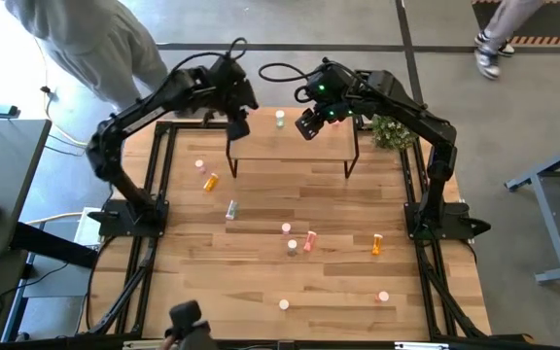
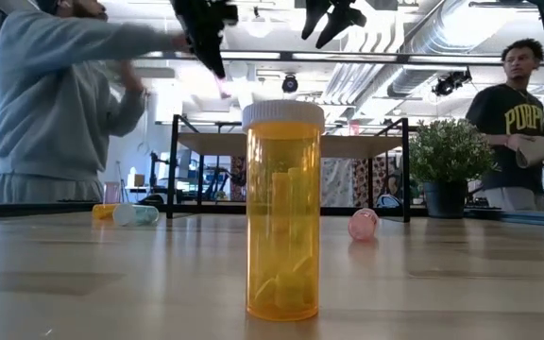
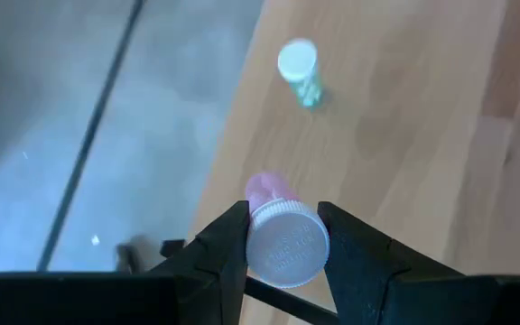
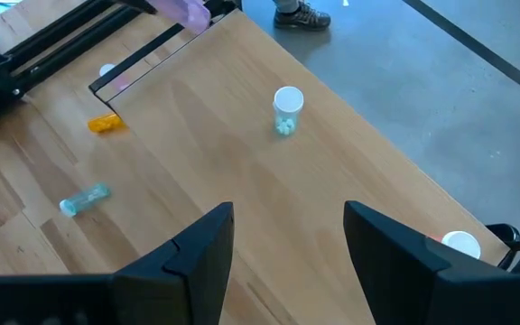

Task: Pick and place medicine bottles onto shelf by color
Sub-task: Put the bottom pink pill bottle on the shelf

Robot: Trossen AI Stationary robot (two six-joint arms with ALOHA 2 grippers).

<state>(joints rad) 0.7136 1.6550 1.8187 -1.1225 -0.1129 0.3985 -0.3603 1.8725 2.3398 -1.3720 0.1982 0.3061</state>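
The counter (image 1: pixel 261 253) filled the middle of the overhead frame, plank-patterned wood inside a black frame, with plenty of bare wood in its lower half for moving around. The shelf (image 1: pixel 290 146) sat at the counter's upper-center edge, right up against the grey floor beyond, so no spare margin back there. Its top was mostly bare.

The left pincer (image 1: pixel 238 124) hung over the shelf's upper-left corner, clenched on a pink bottle (image 3: pixel 283 236) by the white cap. There was raised writing on that cap but I couldn't read it. The right pincer (image 1: pixel 311 122) hovered over the shelf's upper-middle part, fingers half open, holding nothing.

Only readable writing anywhere: yellow letters "PURP" on the black shirt of a person (image 2: pixel 519 123) at the right of the low view. Another person in a grey hoodie (image 2: pixel 50 104) stood at upper left there.

Bottles: a pale green bottle (image 1: pixel 280 118) stood upright on the shelf near its far edge, between the two pincers. An orange bottle (image 2: pixel 282 210) stood upright dead center in the low view, no label visible. Another orange one (image 1: pixel 210 181) lay below the shelf's left leg, and a clear-green one (image 1: pixel 230 209) lay just below that. The rest were scattered across the counter, three of them close together near the middle.
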